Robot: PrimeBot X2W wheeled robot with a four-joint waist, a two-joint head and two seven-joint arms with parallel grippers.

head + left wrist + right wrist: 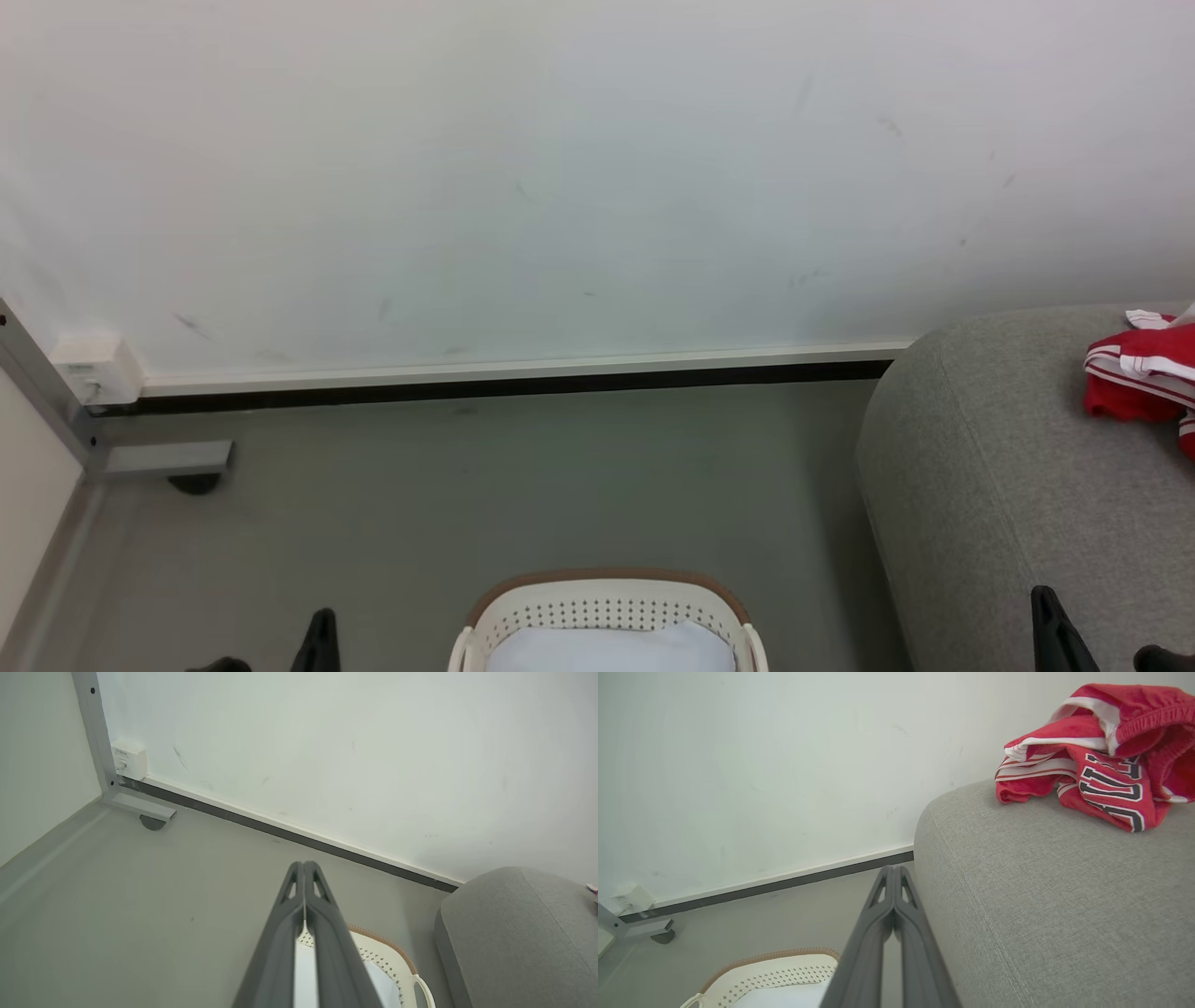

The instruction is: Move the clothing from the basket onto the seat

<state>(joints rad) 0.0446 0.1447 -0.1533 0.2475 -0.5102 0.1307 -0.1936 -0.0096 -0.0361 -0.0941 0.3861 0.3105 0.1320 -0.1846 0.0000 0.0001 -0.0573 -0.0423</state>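
Observation:
The red clothing (1134, 383) lies bunched on top of the grey seat (1008, 485) at the far right. In the right wrist view the clothing (1101, 760) shows striped trim and black "BULLS" lettering, resting on the seat (1041, 896). The cream basket (607, 611) with its brown rim stands on the floor at the bottom centre, left of the seat, and holds a flat pale white cloth (607, 649). My left gripper (303, 865) is shut and empty, left of the basket (387, 956). My right gripper (893, 870) is shut and empty, beside the seat's edge and well short of the clothing.
A white wall with a dark baseboard (513, 383) runs behind the grey floor. At the left stand a grey metal frame leg (159, 459) and a white wall box (98, 369). Bare floor lies between basket and wall.

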